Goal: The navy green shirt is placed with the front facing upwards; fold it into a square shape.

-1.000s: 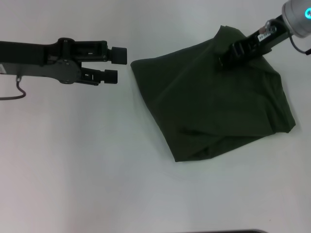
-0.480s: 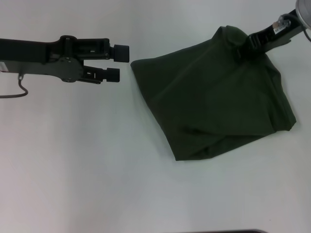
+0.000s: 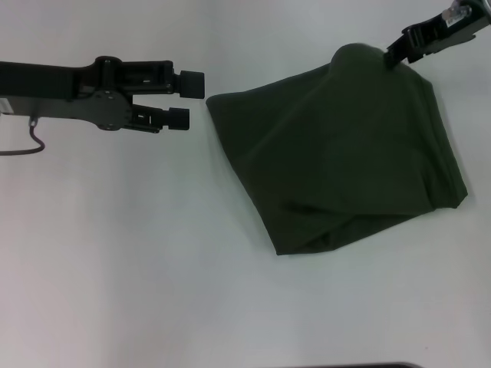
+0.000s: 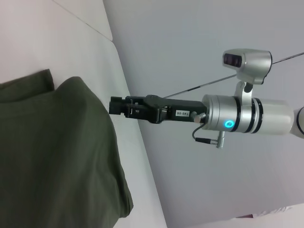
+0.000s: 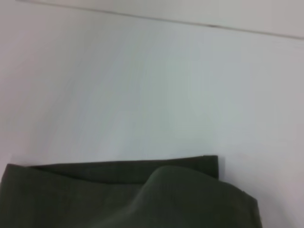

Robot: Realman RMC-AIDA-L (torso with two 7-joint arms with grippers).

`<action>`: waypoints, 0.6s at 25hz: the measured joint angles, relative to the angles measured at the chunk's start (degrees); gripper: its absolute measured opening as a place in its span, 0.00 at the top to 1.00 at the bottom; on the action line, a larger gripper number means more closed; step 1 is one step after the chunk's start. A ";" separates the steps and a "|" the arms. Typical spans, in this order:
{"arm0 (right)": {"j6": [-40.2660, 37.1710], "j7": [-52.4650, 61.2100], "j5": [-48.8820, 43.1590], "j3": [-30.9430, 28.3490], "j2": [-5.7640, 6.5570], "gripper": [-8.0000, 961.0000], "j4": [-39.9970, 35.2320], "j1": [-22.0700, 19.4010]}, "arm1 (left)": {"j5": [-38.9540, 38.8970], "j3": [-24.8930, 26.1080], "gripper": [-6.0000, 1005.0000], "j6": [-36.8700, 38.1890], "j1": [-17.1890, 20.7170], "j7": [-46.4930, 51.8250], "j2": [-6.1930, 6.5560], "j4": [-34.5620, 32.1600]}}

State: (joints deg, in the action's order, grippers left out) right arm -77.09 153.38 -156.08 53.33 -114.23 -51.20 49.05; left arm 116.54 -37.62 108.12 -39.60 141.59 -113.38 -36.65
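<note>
The navy green shirt (image 3: pixel 337 153) lies folded into a rough square on the white table, plain green side up, with no lettering showing. Its far corner bulges up in a rounded hump (image 3: pixel 354 55). My right gripper (image 3: pixel 393 55) sits at that hump's edge at the top right; the left wrist view shows the right gripper (image 4: pixel 113 105) tip right beside the cloth (image 4: pixel 47 152). My left gripper (image 3: pixel 186 100) hovers open just left of the shirt's left corner, holding nothing. In the right wrist view only the shirt's folded edge (image 5: pixel 142 199) appears.
The white table (image 3: pixel 153 253) spreads bare to the left and front of the shirt. A dark cable (image 3: pixel 29 142) hangs under the left arm. A dark strip (image 3: pixel 345 366) marks the table's front edge.
The right gripper has drawn back up and to the right, off the shirt's top surface to its far corner, and that corner has humped up. The left gripper has barely moved.
</note>
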 joint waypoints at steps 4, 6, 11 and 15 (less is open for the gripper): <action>-0.95 0.08 0.20 -0.35 0.00 0.57 -0.96 0.08 | 0.00 0.00 0.06 -0.18 -0.09 0.00 0.08 0.36; -2.21 0.11 0.63 -1.29 -0.03 0.57 -1.61 0.42 | 0.00 0.00 0.06 -0.29 -0.11 0.00 0.17 0.55; -5.53 -0.78 6.68 -3.05 -0.03 0.57 -2.94 0.73 | 0.00 0.00 0.06 -0.39 -0.07 0.00 0.25 0.62; -2.62 -1.04 7.51 -2.23 -0.88 0.57 0.17 0.30 | 0.00 0.00 0.06 -0.30 -0.11 -0.03 0.18 0.62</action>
State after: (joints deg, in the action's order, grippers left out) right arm -79.71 152.34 -148.57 51.10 -115.10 -51.03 49.35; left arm 116.54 -37.62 107.81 -39.71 141.56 -113.20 -36.03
